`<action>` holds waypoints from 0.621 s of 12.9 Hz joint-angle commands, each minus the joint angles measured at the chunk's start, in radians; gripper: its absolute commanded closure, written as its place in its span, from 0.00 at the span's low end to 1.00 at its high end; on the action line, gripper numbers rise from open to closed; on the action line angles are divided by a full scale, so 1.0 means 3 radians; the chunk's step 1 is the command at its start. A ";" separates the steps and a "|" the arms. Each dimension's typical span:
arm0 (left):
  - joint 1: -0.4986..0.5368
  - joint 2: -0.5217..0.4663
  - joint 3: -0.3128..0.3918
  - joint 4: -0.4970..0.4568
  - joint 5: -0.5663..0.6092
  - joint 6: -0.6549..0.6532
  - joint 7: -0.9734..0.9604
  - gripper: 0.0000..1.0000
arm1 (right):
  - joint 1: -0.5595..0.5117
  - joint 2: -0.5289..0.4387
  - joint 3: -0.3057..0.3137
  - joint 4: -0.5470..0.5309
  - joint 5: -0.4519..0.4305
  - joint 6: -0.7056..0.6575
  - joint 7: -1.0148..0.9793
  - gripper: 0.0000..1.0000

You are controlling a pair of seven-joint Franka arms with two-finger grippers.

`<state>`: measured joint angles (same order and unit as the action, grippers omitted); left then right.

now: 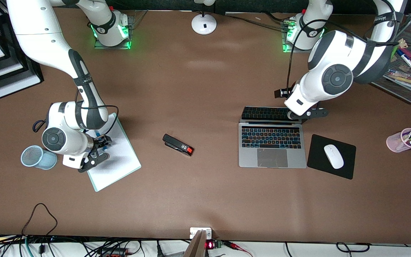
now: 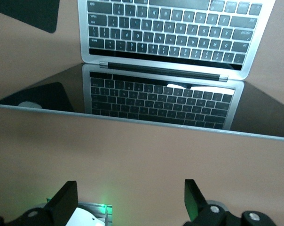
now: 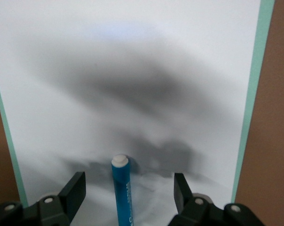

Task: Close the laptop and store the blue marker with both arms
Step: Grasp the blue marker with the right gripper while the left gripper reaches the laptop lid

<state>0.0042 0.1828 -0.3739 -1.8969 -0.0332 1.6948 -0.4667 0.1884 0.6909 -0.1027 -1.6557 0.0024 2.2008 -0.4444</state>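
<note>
- Laptop (image 1: pixel 272 144): one, silver-grey, lid up, lying toward my left arm's end of the table, just beside the one black mouse pad (image 1: pixel 331 156) that carries one white mouse (image 1: pixel 333 156).
- My left gripper (image 2: pixel 128 205) hangs over the bare table by the top edge of the raised screen (image 2: pixel 146 101); its two fingers (image 2: pixel 64 200) stand wide apart with nothing between them, and the dark glass mirrors the keyboard.
- One blue marker (image 3: pixel 121 190), white end showing, lies on the one white pad (image 1: pixel 114 155) with the green border, toward my right arm's end of the table.
- My right gripper (image 3: pixel 128 190) is low over that pad, its two fingers (image 3: pixel 75 188) spread on either side of the marker, clear of it on both sides.
- One blue mesh cup (image 1: pixel 36 157) stands just beside the pad, one black stapler (image 1: pixel 177 144) lies between pad and laptop.
- One pink cup (image 1: pixel 403 140) of pens and one wire tray (image 1: pixel 407 60) of pens are past the mouse pad; I cannot count the pens.
</note>
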 commanded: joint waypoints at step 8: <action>-0.0132 0.0280 -0.0032 -0.0012 0.0280 0.0164 -0.0045 0.00 | -0.0019 0.0080 0.0005 -0.0008 0.0130 0.0094 -0.0017 0.38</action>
<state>-0.0368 0.2551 -0.3788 -1.9130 0.0314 1.7401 -0.4693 0.1869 0.7140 -0.1032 -1.6563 0.0260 2.2179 -0.4438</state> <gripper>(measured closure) 0.000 0.344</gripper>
